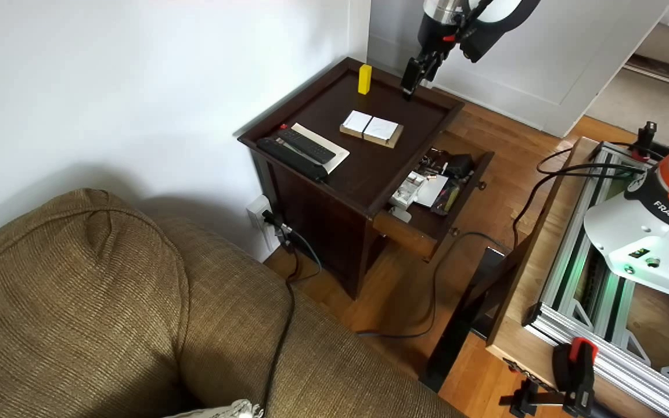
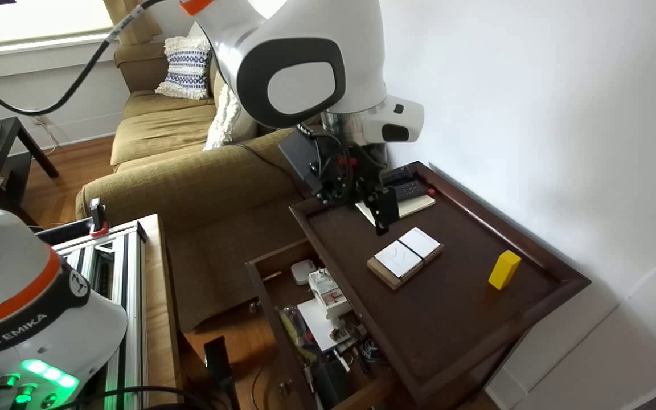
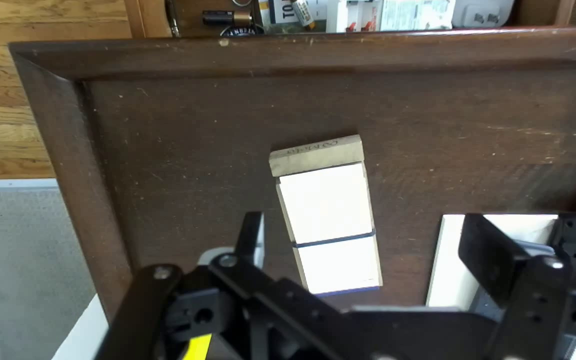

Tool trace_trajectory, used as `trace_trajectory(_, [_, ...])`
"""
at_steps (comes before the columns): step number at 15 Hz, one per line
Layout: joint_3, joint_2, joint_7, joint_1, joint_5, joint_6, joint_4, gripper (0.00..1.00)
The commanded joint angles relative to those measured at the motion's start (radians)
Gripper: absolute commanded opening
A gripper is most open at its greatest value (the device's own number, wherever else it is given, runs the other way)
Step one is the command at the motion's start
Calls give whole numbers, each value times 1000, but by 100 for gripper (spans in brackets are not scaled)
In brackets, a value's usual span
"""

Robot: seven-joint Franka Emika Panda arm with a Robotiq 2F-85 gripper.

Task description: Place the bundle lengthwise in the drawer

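Note:
The bundle is a stack of white cards on a tan backing, held by a dark band. It lies flat on the side table's top, in both exterior views [image 1: 371, 124] [image 2: 405, 256] and in the wrist view [image 3: 328, 202]. The dark brown drawer [image 1: 402, 231] is pulled out below the tabletop edge and holds loose clutter; it also shows in an exterior view [image 2: 267, 304] and at the top of the wrist view [image 3: 150, 19]. My gripper [image 1: 408, 93] [image 2: 384, 219] is open and empty above the tabletop. In the wrist view its fingers [image 3: 363, 225] stand apart, with the bundle visible between them.
A yellow block [image 1: 364, 79] [image 2: 504, 269] stands on the tabletop. Black remotes [image 1: 305, 145] lie on a cream pad [image 1: 339, 155] near the far end. A raised rim [image 2: 556, 290] edges the tabletop. The wall and a brown couch [image 1: 224, 290] stand close by.

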Motion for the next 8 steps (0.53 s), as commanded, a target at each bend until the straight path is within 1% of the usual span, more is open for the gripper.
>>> trace_trajectory(1, [-12, 129, -95, -4, 10, 125, 26, 100])
trace_trajectory(2, [-14, 154, -104, -4, -1, 156, 26, 100])
trace_trajectory(5, [-64, 223, -100, 25, -73, 242, 27, 100])
trace_trajectory(6, [-29, 170, -93, 8, -28, 196, 10, 100])
trace_trajectory(8, [-33, 188, -93, 8, -32, 207, 11, 100])
